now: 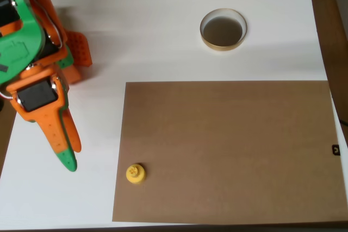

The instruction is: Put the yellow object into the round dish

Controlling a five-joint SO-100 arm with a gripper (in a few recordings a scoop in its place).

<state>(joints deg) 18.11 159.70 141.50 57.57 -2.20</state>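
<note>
The jaws are partly open, with the two orange fingers apart down to a green tip and nothing between them. In the overhead view the gripper hangs over the white table at the left, pointing down the picture, just left of the brown mat.

The yellow piece stands upright on the mat's lower-left corner, knob up, near the fingertips but clear of them. The dish sits on the bare table above the mat, well apart from both.

The step in hand is the reach. To do it well, the jaws should spread before descending, centre over the piece, then close on its round base rather than the narrow knob, which would likely slip. A sideways approach risks knocking so light a piece along the smooth mat.
</note>
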